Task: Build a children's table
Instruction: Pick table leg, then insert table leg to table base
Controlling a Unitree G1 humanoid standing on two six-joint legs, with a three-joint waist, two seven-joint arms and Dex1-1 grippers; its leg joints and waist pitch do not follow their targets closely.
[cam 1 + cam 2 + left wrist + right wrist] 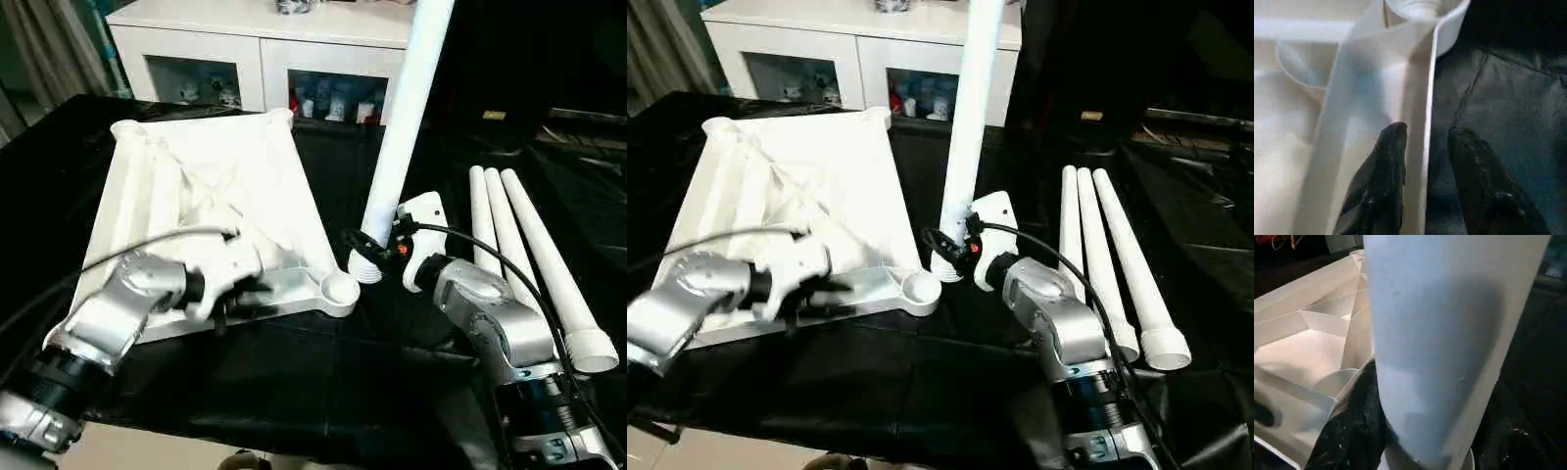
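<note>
The children's table top (211, 171) lies upside down on black cloth, its ribbed underside facing up. My left gripper (235, 299) is at its near edge. Its two black fingers (1393, 161) stand open astride the thin rim (1428, 93), one inside and one over the cloth. My right gripper (374, 251) is shut on a white tube leg (402, 117) and holds it nearly upright. The leg's lower end (366, 266) hangs just above the cloth just right of the near corner socket (340, 286). Three more legs (509, 240) lie side by side on the right.
A white cabinet (255, 44) with glass doors stands behind the table. Black cloth (323, 382) covers the work surface between my forearms. Cables run along both wrists.
</note>
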